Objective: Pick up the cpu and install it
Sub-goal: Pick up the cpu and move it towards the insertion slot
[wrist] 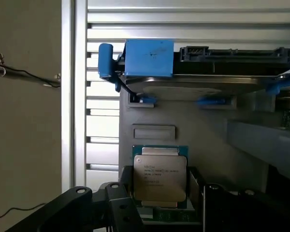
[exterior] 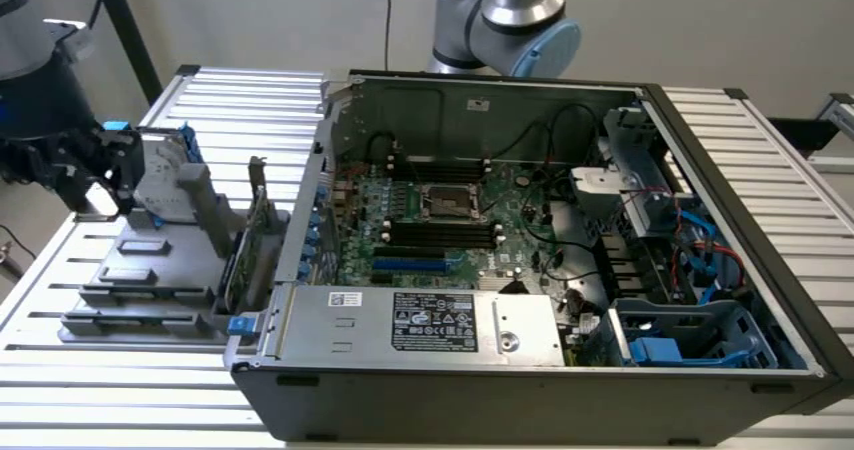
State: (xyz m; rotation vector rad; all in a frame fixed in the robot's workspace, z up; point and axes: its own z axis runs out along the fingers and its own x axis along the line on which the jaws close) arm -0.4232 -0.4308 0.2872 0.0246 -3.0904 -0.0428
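Scene at the grey moulded plastic holder [exterior: 147, 270] [wrist: 203, 130], which lies on the slatted metal table [exterior: 80, 370] [wrist: 101, 125].

The cpu [wrist: 159, 178], a small flat square chip with a silver-grey metal top, printed lettering and a thin green rim, is held between the gripper's fingers, above the holder. The black gripper [exterior: 91, 185] [wrist: 160, 203] hangs directly over the holder, its dark parts standing on either side of the cpu. The gripper is pinching the chip.

The large silver hard drive in a blue plastic frame [wrist: 212, 77] rests on the holder, beyond the cpu as the wrist camera looks. A narrow empty slot in the holder lies between the two.

The open dark-grey computer case [exterior: 534, 400] stands just beside the holder, on the exterior view's right. Inside the case are the green motherboard [exterior: 514, 195], the square black-and-metal socket frame [exterior: 450, 202] at its middle, and a silver power-supply box with a black label [exterior: 400, 322] along the near wall.

A silver and pale-blue arm joint [exterior: 514, 20] rises behind the case, well apart from the holder.
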